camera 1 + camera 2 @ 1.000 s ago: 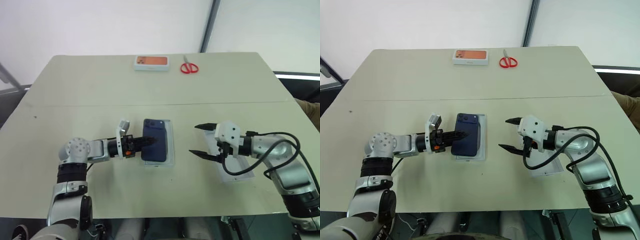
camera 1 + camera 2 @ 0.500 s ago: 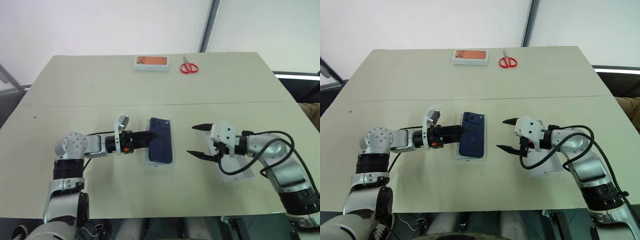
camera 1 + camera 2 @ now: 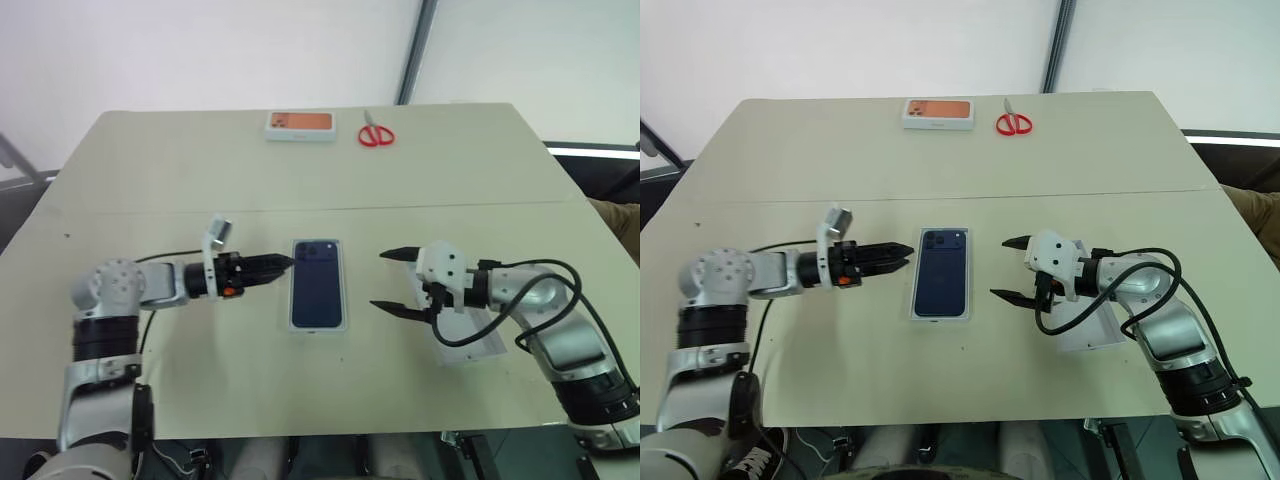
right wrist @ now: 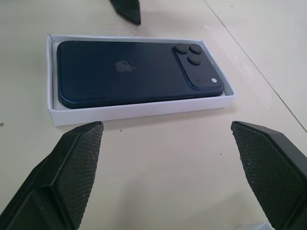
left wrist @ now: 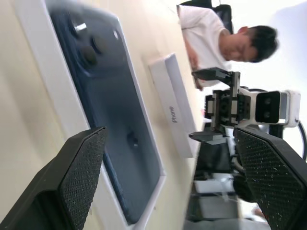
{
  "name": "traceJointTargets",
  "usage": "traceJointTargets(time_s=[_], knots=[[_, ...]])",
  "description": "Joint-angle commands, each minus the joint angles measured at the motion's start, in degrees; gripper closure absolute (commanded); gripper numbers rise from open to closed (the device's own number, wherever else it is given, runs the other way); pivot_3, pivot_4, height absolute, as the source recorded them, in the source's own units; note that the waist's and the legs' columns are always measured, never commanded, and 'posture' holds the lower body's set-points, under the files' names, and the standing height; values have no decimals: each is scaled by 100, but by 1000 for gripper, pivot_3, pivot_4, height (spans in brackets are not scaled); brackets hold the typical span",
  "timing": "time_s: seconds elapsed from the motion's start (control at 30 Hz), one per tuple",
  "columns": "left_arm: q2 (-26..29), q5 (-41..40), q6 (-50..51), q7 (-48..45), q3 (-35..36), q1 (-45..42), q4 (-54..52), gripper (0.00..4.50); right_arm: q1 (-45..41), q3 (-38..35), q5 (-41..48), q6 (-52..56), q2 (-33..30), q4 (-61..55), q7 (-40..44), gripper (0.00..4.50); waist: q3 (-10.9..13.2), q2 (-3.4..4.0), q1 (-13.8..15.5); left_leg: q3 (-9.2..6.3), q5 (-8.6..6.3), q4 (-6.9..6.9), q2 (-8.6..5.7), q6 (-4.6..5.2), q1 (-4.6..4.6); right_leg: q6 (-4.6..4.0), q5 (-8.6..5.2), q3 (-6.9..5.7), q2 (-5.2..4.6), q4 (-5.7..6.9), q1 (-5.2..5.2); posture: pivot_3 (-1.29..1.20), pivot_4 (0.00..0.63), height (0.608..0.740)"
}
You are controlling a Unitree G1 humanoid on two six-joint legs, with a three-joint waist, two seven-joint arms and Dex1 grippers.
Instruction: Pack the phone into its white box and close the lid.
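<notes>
Left eye view: the phone lies in the white box, between wide-open, empty left gripper and right gripper.

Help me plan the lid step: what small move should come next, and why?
Probably the right pincer, open and empty, should turn back to the lid lying on the table under its arm and grasp it. The phone already sits flat in the box, and the open left pincer is clear of it.

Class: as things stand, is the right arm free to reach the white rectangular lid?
Probably yes: the white rectangular lid lies right below the open right gripper, nothing covering it.
</notes>
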Motion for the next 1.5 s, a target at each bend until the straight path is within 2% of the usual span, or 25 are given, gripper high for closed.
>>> traceJointTargets(time_s=[0.03,0.1,0.17,0.33,0.37,0.47,0.57,0.7,1.03,1.17,1.5], knots=[[207,74,-281,35,304,-193,-39,284,-150,-33,99,10,81,21,-22,0,0,3,7,1,0,-1,0,0,0,0,0,0,-1,0,0,0,150,740],[366,262,-473,35,201,-253,33,809,-215,-24,145,104,136,64,-25,552,0,2,19,0,0,2,-1,0,0,0,0,-2,0,0,3,0,150,740],[485,499,-698,-24,-68,-168,-71,1828,-288,16,100,143,209,98,-69,1397,0,2,14,2,0,2,-2,0,0,0,0,0,-3,-1,2,0,150,740],[438,744,-967,-92,-409,57,-265,4439,-394,193,-33,148,382,138,-159,4061,0,2,14,1,0,1,-3,0,0,0,0,0,-3,0,2,0,150,740],[433,868,-1095,-72,-554,148,-357,4500,-419,253,-104,162,427,170,-225,4477,0,2,9,1,0,1,-2,0,0,0,0,0,-3,0,2,0,150,740],[476,1472,-1721,-26,-1178,459,-629,4500,-408,507,-420,16,511,246,-370,4477,1,3,8,2,0,-1,-1,-1,0,0,0,2,-3,1,-2,0,150,740],[221,1511,-1819,113,-1182,521,-675,4500,-420,831,-1035,-345,510,498,-646,4477,1,3,20,4,0,-1,-2,-1,0,0,0,3,-3,0,-2,0,150,740],[132,2001,-2343,-20,-1825,687,-953,4500,-484,1116,-1400,-414,708,699,-899,4477,1,3,24,2,0,2,-4,0,-1,-1,0,1,-5,1,0,0,150,740],[-478,2306,-2583,209,-2128,949,-1234,4500,-524,1209,-1596,-336,1051,763,-1104,4477,-2,7,37,2,1,3,-5,0,2,0,0,-1,-3,1,6,0,150,740],[-699,2236,-2443,273,-2089,913,-1271,4500,-399,1164,-1632,-338,887,640,-1023,4477,-3,8,58,-1,0,8,-7,1,5,0,0,-4,-4,1,14,0,150,740],[-1455,2471,-2528,285,-2506,588,-1129,4500,168,601,-1457,-224,182,178,-813,4477,-3,8,183,-5,-3,22,-17,8,4,1,0,-9,-10,-4,29,0,150,740]])
